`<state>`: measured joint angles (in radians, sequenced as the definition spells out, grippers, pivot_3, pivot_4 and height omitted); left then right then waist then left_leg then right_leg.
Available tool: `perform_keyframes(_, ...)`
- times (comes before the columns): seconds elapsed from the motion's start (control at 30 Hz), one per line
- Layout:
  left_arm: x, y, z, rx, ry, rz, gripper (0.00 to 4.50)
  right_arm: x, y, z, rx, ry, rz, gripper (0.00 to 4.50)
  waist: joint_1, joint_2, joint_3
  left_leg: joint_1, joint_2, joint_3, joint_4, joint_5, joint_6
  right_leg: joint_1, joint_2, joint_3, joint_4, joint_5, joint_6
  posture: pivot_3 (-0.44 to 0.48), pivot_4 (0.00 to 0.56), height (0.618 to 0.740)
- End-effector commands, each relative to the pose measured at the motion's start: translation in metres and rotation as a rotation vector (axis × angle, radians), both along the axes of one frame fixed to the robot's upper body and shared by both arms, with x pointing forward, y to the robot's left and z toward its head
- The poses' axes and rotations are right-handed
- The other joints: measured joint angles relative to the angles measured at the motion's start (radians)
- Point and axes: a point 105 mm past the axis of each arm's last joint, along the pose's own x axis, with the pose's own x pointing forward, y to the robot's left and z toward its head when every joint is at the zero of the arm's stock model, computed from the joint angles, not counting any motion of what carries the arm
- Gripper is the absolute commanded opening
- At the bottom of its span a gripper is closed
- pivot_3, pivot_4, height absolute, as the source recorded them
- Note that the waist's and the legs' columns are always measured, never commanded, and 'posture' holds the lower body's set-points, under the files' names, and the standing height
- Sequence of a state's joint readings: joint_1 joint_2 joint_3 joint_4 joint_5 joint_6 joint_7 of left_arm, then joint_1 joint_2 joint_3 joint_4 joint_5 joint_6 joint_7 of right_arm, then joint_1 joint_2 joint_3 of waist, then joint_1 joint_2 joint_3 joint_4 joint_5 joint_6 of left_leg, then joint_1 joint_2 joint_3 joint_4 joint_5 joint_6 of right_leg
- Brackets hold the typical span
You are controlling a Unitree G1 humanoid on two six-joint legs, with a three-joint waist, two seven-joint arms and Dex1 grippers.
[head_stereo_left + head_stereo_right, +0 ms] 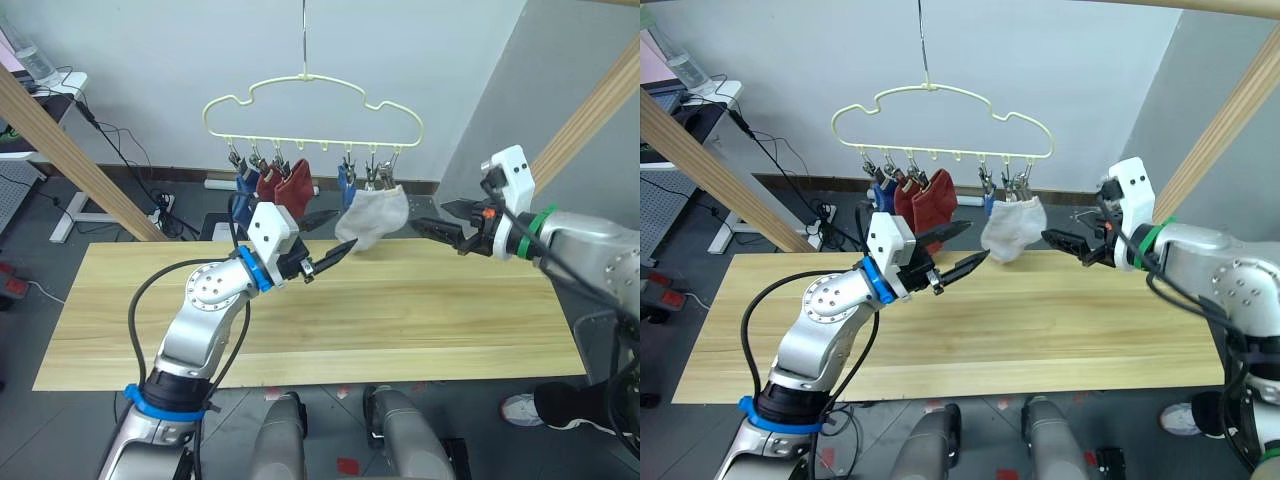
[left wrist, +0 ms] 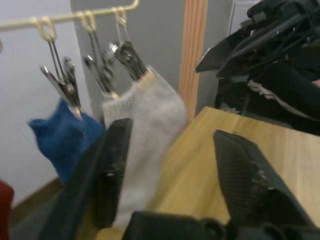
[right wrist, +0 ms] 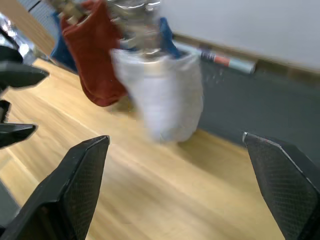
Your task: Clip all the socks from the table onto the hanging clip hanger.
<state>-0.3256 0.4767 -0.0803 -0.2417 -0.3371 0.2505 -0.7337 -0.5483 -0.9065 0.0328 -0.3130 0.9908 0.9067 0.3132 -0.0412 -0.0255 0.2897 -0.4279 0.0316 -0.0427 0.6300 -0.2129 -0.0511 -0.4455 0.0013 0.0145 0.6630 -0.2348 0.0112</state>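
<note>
Socks [image 1: 375, 216] all hang clipped on the clip hanger [image 1: 312, 105], the desk [image 1: 310, 310] bare; left gripper [image 1: 322, 243] and right gripper [image 1: 437, 219] both released, task apparently complete.

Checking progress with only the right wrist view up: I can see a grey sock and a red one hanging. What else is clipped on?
Observer: In the head view, the clip hanger carries, from the robot's left, a blue sock, two red socks, a second blue sock, then the grey sock.
Operator: Where is the left gripper?
Observer: The left gripper is above the table, jaws open and empty, tips close by the grey sock's lower end.
Operator: And the right one?
Observer: The right gripper is on the grey sock's other side, jaws open, apart from it.
</note>
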Motion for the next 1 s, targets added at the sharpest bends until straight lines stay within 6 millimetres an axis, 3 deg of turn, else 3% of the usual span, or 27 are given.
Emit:
perform_keyframes(0.03, -0.005, 0.047, -0.001, -0.050, 0.145, 0.098, 4.02, -0.004, 0.001, 0.009, -0.059, -0.208, 0.050, 4.50, -0.006, 0.000, 0.000, 0.000, 0.000, 0.000, 0.000, 0.000, 0.000, 0.000, 0.000, 0.000, 0.000, 0.000, 0.000, -0.028, 0.289, 0.740)
perform_keyframes(0.1, -0.010, 0.067, -0.007, -0.040, 0.193, 0.134, 4.48, -0.007, 0.001, 0.001, -0.084, -0.249, 0.069, 4.50, -0.007, 0.000, 0.000, 0.000, 0.001, 0.001, 0.000, 0.000, 0.000, 0.000, 0.000, 0.000, 0.000, 0.000, 0.000, -0.021, 0.288, 0.740)
perform_keyframes(0.2, -0.022, 0.106, -0.013, -0.044, 0.262, 0.202, 4.48, -0.011, 0.002, -0.012, -0.101, -0.293, 0.097, 4.50, -0.007, 0.000, 0.000, 0.001, 0.000, 0.001, 0.000, 0.000, 0.000, 0.000, 0.000, 0.001, 0.000, 0.000, 0.000, -0.004, 0.279, 0.740)
perform_keyframes(0.33, -0.029, 0.119, 0.000, -0.082, 0.256, 0.249, 4.48, -0.011, 0.000, -0.014, -0.100, -0.311, 0.103, 4.50, 0.007, 0.000, 0.000, 0.001, -0.001, 0.002, 0.001, 0.000, -0.001, 0.001, -0.002, 0.001, 0.000, 0.001, 0.001, 0.009, 0.279, 0.740)
perform_keyframes(0.5, -0.032, 0.147, -0.009, -0.009, 0.288, 0.453, 4.48, -0.010, -0.005, -0.020, -0.109, -0.292, 0.105, 4.50, 0.015, -0.001, 0.000, 0.001, -0.002, 0.001, 0.002, 0.000, -0.001, 0.002, -0.003, 0.001, 0.000, 0.001, 0.002, 0.038, 0.275, 0.740)
perform_keyframes(1.0, -0.030, 0.152, -0.005, 0.032, 0.220, 0.540, 4.48, -0.009, -0.008, -0.024, -0.104, -0.274, 0.076, 4.50, 0.025, -0.001, 0.000, 0.003, -0.002, 0.001, 0.001, 0.000, -0.001, 0.003, -0.003, 0.001, 0.000, 0.002, 0.002, 0.071, 0.267, 0.740)
